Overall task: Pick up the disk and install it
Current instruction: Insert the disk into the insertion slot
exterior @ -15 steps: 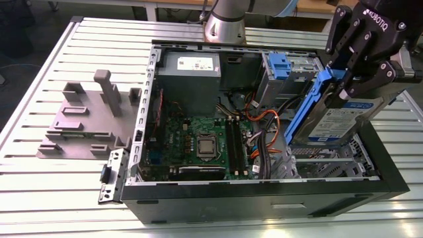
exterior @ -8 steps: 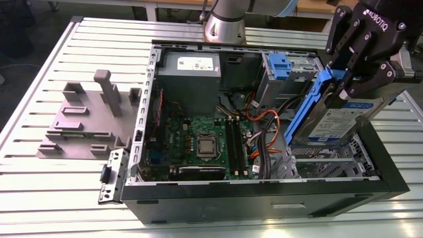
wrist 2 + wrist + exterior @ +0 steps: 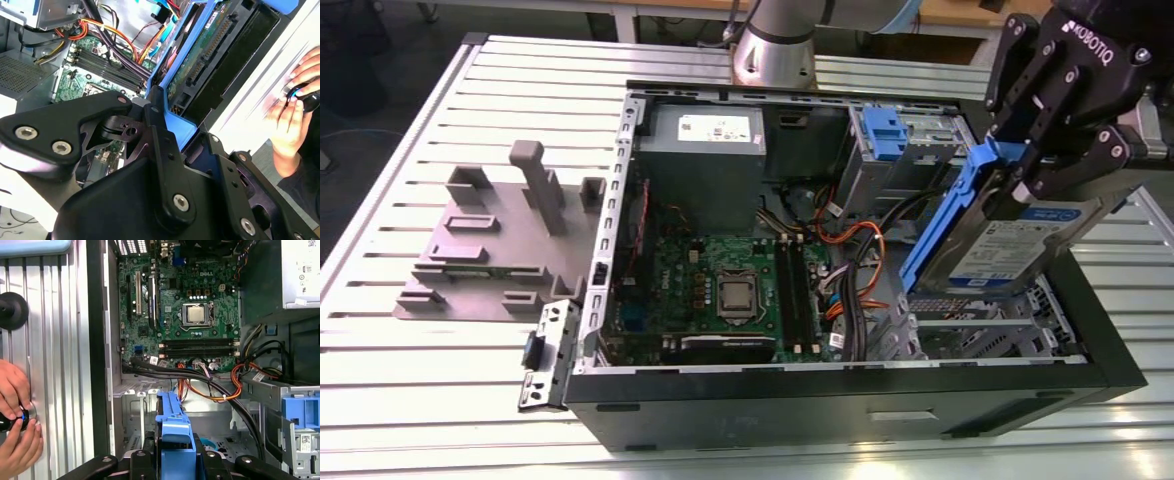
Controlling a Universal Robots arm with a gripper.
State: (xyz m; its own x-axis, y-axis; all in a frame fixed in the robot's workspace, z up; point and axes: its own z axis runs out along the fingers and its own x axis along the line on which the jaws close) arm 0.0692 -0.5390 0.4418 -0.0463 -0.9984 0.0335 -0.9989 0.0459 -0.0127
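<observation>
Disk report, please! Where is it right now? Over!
Pincer shut on the disk. Disk tilted over the open computer case, not yet seated. Cables inside, near it. A person's hand on the table beside the case.

Bright even light, glare on table slats [image 3: 881, 462], soft shadows inside case [image 3: 827, 405]

White capital lettering runs along the black body of the gripper [image 3: 1023, 182] at the upper right of the exterior view. The disk [image 3: 1003, 250] it holds carries a white-and-blue label whose print is too small to make out. Near the top centre, a white sticker [image 3: 718, 127] with fine dark print sits on the power supply [image 3: 700, 152]. In the first wrist view a white maker's mark is printed on the motherboard [image 3: 185, 305], and a small white tag [image 3: 304, 440] with a code pattern sits on the drive cage [image 3: 274, 430]; its lines cannot be made out.
</observation>
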